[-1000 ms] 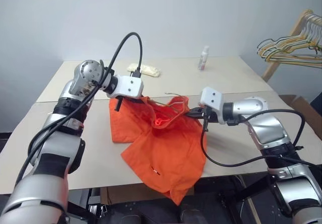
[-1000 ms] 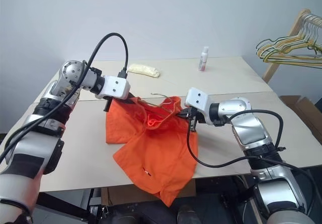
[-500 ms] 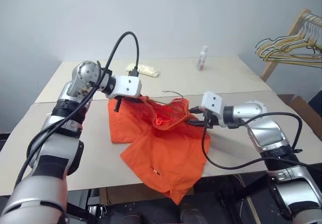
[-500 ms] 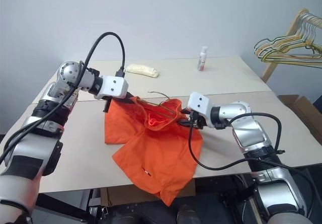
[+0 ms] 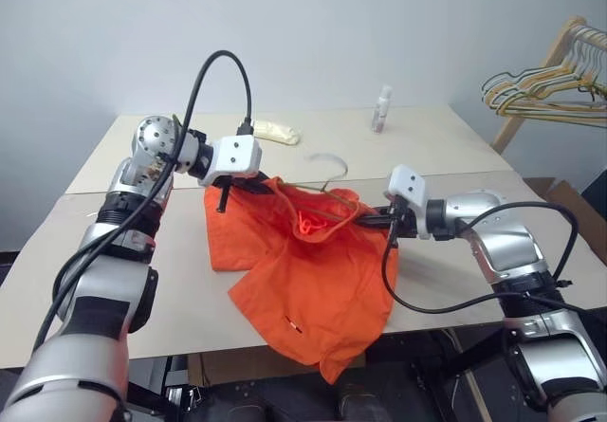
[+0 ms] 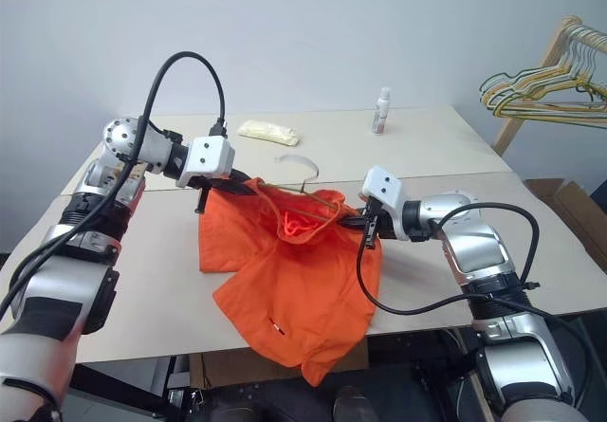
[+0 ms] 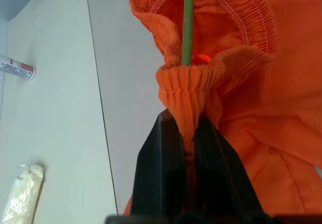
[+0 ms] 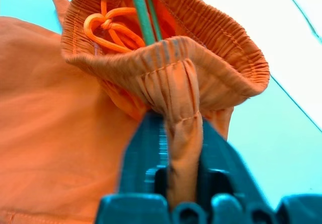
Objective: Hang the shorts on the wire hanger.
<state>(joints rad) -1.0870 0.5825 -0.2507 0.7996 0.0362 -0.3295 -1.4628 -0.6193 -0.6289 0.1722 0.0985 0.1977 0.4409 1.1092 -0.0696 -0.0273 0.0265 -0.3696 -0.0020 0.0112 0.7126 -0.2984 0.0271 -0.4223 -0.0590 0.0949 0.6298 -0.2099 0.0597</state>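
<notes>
The bright orange shorts (image 5: pixel 303 270) lie on the beige table (image 5: pixel 446 147), one leg drooping over the front edge. My left gripper (image 5: pixel 245 187) is shut on the left fold of the elastic waistband (image 7: pixel 188 83). At the opposite side, my right gripper (image 5: pixel 372 218) is shut on the waistband (image 8: pixel 176 83) too, so the opening is stretched between them. The thin wire hanger (image 5: pixel 327 161) sits inside the waist opening, its hook rising above the fabric. Its wire (image 7: pixel 187 22) runs into the shorts, close beside the knotted drawstring (image 8: pixel 103 25).
A small white bottle (image 5: pixel 382 109) and a pale yellow packet (image 5: pixel 270 133) stand at the back of the table. A wooden rack with bunched hangers (image 5: pixel 545 90) is off the table's right side. A seam (image 5: pixel 474 177) crosses the tabletop.
My right gripper opened briefly and is shut again on the waistband, slightly further right. The hanger's hook now stands higher above the shorts. The left hand rolled a little in place.
</notes>
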